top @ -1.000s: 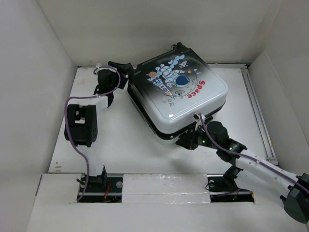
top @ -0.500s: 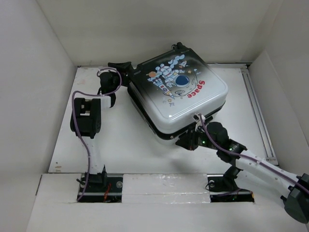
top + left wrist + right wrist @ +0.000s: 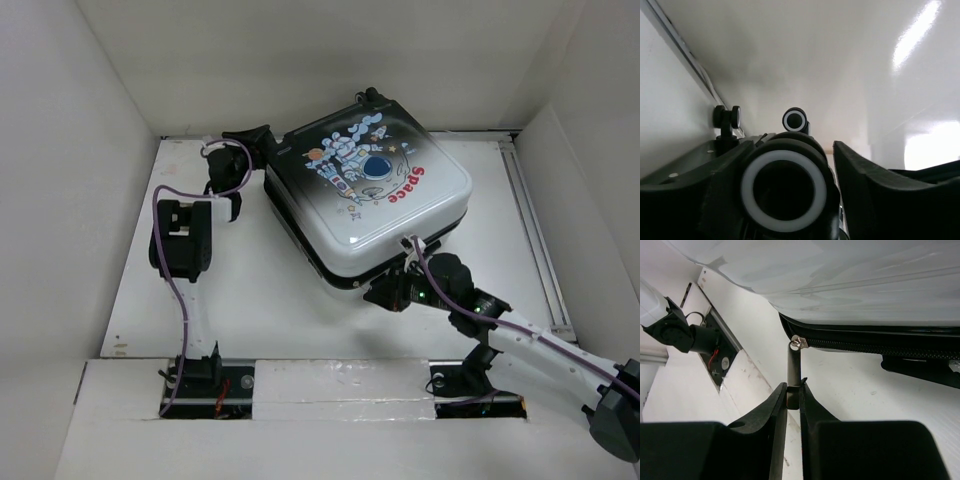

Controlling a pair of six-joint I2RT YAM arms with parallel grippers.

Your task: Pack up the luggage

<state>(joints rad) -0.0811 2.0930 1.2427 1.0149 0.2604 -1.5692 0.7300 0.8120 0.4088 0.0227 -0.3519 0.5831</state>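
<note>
Luggage (image 3: pixel 370 200) closed, askew on desk (image 3: pixel 240 290) | right end effector (image 3: pixel 793 390) narrow, pinching zipper pull (image 3: pixel 794 367) at near corner | left end effector (image 3: pixel 252 140) astride a wheel (image 3: pixel 784 190) — clamped or not, unclear | best move: draw pull along zipper track (image 3: pixel 880 345), low and steady, wheel braced

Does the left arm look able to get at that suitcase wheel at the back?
Probably yes. The left end effector is at the rear corner of the luggage, and its fingers flank the wheel with nothing between; whether they pinch it yet is unclear.
</note>
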